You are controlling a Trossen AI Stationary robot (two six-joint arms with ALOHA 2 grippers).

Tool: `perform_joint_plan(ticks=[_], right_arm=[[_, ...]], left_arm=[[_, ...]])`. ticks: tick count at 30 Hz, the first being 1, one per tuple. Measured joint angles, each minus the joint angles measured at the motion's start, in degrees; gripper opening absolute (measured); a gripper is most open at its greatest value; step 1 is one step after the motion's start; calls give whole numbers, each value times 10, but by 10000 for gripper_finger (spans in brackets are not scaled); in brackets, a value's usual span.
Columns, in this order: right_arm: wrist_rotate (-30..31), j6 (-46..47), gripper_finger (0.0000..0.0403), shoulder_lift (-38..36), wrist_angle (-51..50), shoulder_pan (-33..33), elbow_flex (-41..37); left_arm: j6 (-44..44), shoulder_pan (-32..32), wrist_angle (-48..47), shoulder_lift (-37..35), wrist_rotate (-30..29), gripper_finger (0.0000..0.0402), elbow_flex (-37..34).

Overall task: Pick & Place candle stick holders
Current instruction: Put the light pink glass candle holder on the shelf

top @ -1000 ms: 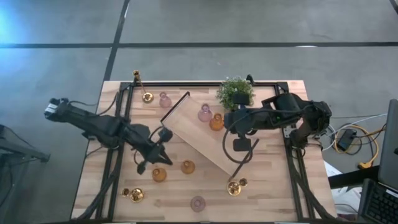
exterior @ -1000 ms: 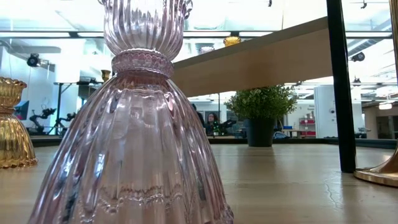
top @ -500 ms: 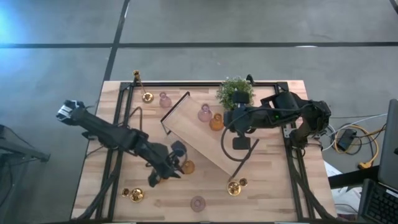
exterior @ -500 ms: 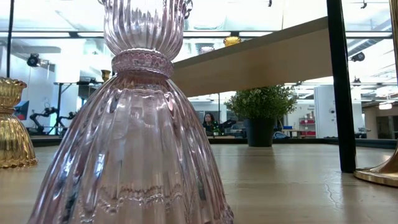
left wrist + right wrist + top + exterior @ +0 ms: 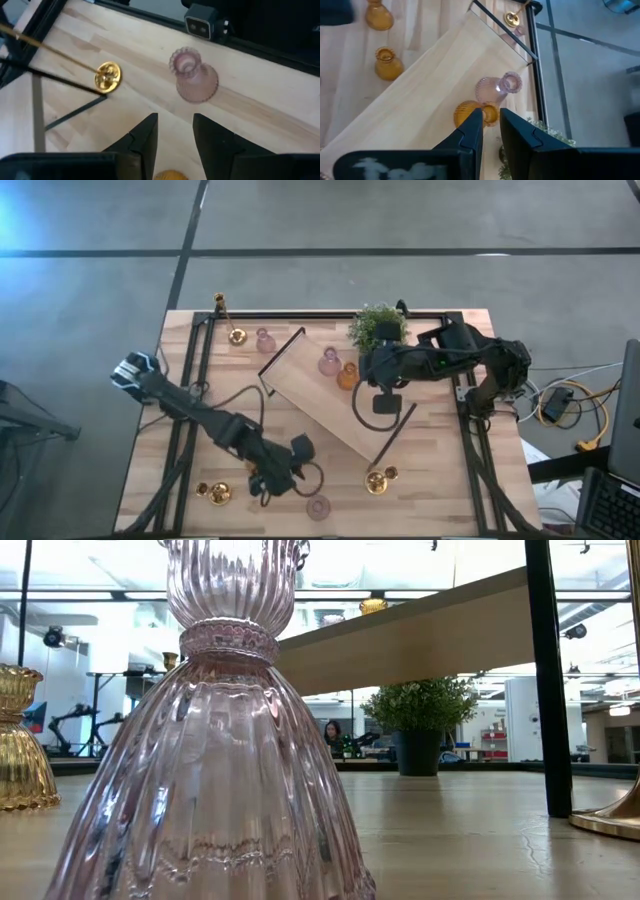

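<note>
My left gripper hangs low over the near part of the table, fingers parted with nothing between them; a ribbed pale pink glass holder, bell-shaped with a scalloped mouth, stands just ahead of the tips near the table's front edge, and an amber holder peeks out directly beneath my fingers. To its left sits a shiny brass holder, and a second brass one stands beyond the pink bell, by the tray's black wire handle. At the far left corner a tall-stemmed brass holder stands by a pink bell. On the long wooden tray, lying diagonally mid-table, a pink holder and an amber one rest side by side, just before my right gripper, whose fingers stand slightly apart and empty beside the potted plant. In the right wrist view two more amber holders stand off the tray. Counted across the views: three pink, three amber, three brass pieces
</note>
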Motion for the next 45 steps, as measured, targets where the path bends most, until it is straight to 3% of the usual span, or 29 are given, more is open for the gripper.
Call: perform_joint_plan(ticks=[12, 45], right_arm=[[0, 0, 69, 0, 0, -37, 0], [-1, 4, 81, 0, 1, -43, 0]], left_arm=[[6, -52, -2, 85, -72, 128, 67], [46, -65, 33, 168, -27, 126, 83]])
